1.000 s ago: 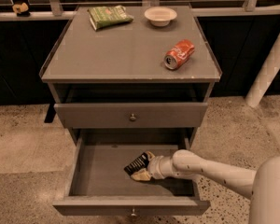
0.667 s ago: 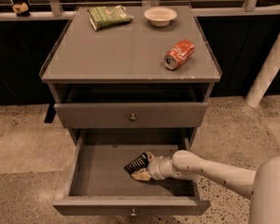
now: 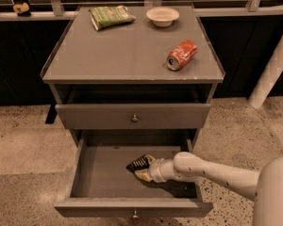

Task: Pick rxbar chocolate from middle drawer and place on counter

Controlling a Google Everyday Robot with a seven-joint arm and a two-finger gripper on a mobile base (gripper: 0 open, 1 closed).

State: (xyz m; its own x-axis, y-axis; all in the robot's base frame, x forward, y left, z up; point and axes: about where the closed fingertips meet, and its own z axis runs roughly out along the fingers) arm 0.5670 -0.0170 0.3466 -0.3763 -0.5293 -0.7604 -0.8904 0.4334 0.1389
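Observation:
The middle drawer (image 3: 99,207) is pulled open at the bottom of the cabinet. The black rxbar chocolate (image 3: 136,164) lies tilted on the drawer floor, right of centre. My gripper (image 3: 143,169) is inside the drawer, right at the bar and touching it, reaching in from the right on my white arm (image 3: 212,172). The bar's right end is hidden by the gripper. The grey counter (image 3: 127,51) is the cabinet's top, well above the gripper.
On the counter lie a red can (image 3: 181,54) on its side at the right, a green snack bag (image 3: 111,17) at the back left and a white bowl (image 3: 162,16) at the back. A closed knobbed drawer front (image 3: 132,116) sits above the open drawer. A white post (image 3: 273,65) stands at the right.

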